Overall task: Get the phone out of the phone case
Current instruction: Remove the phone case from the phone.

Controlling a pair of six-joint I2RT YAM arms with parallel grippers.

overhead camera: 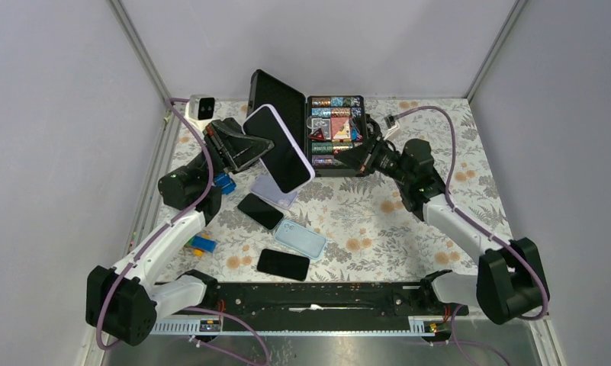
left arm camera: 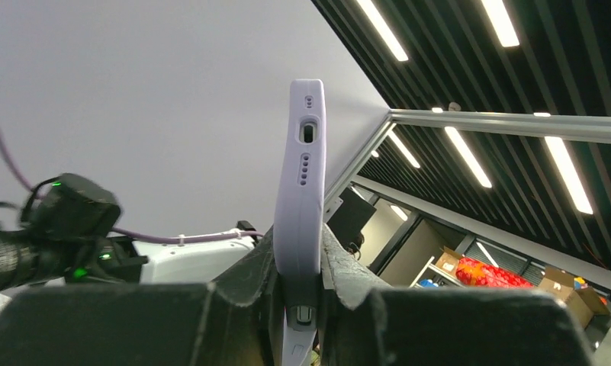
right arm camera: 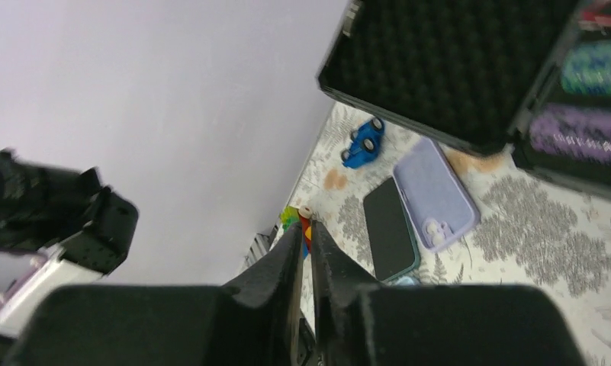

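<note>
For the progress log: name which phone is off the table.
The black-screened phone in the lilac case, held tilted in the air by the left claw; the two other black phones lie flat.

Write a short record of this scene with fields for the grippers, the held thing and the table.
held thing: phone in lilac case, lifted above the table
left gripper: shut on the phone in lilac case
right gripper: shut, empty, near the open black box
on table: second lilac case, dark phone, light blue case, black phone
task: phone not yet out
</note>
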